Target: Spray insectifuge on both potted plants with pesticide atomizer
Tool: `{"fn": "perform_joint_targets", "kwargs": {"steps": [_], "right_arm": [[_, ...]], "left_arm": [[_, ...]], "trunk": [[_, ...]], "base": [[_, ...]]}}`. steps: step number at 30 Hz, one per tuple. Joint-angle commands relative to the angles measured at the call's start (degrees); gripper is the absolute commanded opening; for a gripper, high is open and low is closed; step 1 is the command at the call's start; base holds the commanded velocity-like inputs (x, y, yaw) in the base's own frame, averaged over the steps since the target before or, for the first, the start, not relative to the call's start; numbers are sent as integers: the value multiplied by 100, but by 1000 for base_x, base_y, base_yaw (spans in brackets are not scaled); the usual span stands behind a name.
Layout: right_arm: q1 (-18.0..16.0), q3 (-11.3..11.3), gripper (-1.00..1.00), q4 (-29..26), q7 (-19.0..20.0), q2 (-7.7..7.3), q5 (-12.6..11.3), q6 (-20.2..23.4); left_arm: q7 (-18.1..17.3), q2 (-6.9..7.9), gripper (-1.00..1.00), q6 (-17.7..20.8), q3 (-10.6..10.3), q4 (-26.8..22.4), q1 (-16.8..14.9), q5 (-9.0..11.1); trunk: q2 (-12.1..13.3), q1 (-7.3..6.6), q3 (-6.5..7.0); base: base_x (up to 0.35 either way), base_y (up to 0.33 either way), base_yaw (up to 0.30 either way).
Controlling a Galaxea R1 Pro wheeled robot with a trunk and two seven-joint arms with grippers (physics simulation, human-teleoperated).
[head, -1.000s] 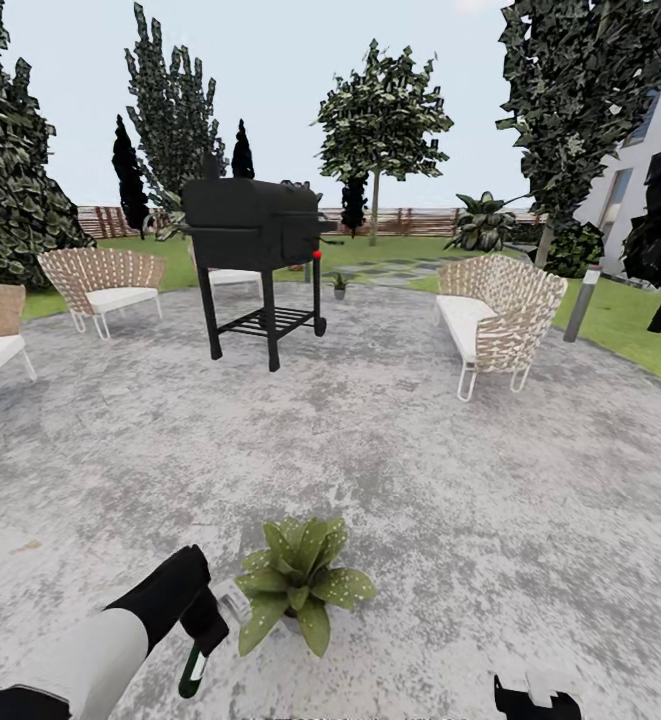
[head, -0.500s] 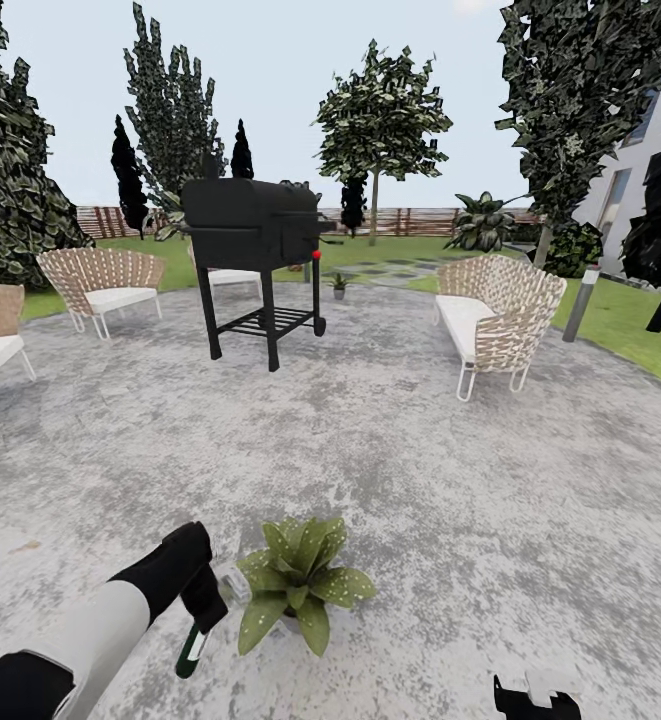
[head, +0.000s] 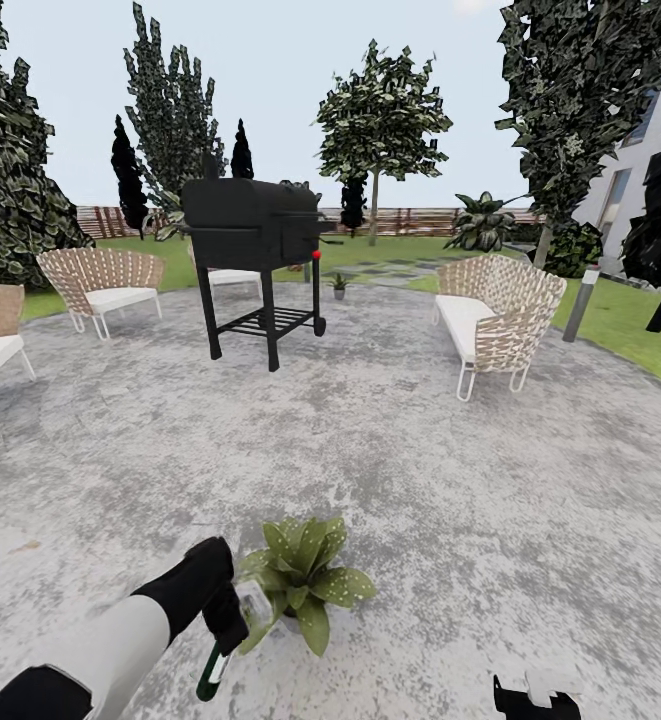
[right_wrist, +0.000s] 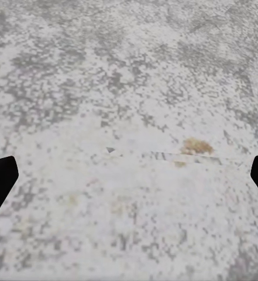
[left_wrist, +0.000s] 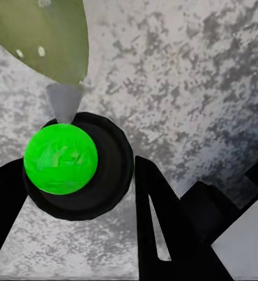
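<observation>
1. Holding the atomizer, the left gripper has its fingers closed on the bottle. In the left wrist view the bottle's green top sits between the dark fingers.
2. Since half a second ago, the left arm has moved to the right. The bottle is now touching, or almost touching, the leaves of the near plant; before, it was a bit apart.
3. The near plant sits on the grey paving, close in front of the robot. Some leaves have pale dots, but these look like the plant's own pattern, not spray.
4. The move likely means spraying at close range is coming.
5. The grill stands far back in the middle. Just right of it is a small plant, maybe the second one. It is well apart, so that job is not yet done.
6. The right gripper hangs over bare paving, wide open and holding nothing.
</observation>
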Motion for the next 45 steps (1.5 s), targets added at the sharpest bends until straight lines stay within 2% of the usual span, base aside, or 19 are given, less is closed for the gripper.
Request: {"fn": "perform_joint_targets", "kwargs": {"steps": [1, 3, 4, 7, 12, 19, 26, 31, 33, 35, 37, 41, 45], "right_arm": [[-6, -32, 100, 10, -30, -1, 61, -22], [-6, -32, 100, 10, -28, -1, 61, -22], [-6, -32, 100, 10, -27, -2, 62, -22], [-6, -32, 100, 10, -28, -2, 61, -22], [-6, -32, 100, 10, -27, -2, 61, -22], [-6, -32, 100, 10, -27, 0, 61, -22], [-6, -32, 100, 10, -30, 0, 61, -22], [-6, -32, 100, 10, -29, 0, 61, -22], [-6, -32, 100, 10, -28, 0, 63, -22], [-6, -32, 100, 10, -28, 0, 64, -22], [-6, -32, 100, 10, -28, -8, 69, -22], [-6, -32, 100, 10, -30, -8, 69, -22], [-6, -32, 100, 10, -27, -9, 69, -22]], "left_arm": [[-51, 75, -100, 7, 7, -8, 65, -43], [-56, 272, -100, -4, 7, -3, 149, 0], [-56, 308, -100, -7, 7, -3, 182, 3], [-47, 311, -100, -7, 15, 4, 223, -14], [-17, 366, -100, -131, 15, 115, 466, -54], [141, 269, -100, -102, 55, 12, 499, -47], [201, 261, -100, -103, 51, 11, 502, -47], [612, 289, -100, -131, 50, 93, 514, -3], [674, 328, -100, -141, 54, 101, 616, 10], [694, 302, -100, -139, 96, 47, 689, 12], [662, 95, -100, -68, 207, -554, 662, 32], [649, 74, -100, -22, 217, -613, 644, 32], [648, 147, -100, -22, 259, -582, 654, 32]], "trunk": [[-3, -1, -5], [-3, -1, -5], [-3, -1, -5], [-3, -1, -5], [-3, -1, -5], [-3, -1, -5], [-3, -1, -5], [-3, -1, -5], [-3, -1, -5], [-3, -1, -5], [-3, -1, -5], [-3, -1, -5], [-3, -1, -5]], "base": [[0, 0, 0], [0, 0, 0], [0, 0, 0], [0, 0, 0], [0, 0, 0], [124, 0, 0], [166, 0, 0], [4, 0, 0], [0, 0, 0], [0, 0, 0], [0, 0, 0], [0, 0, 0], [0, 0, 0]]}}
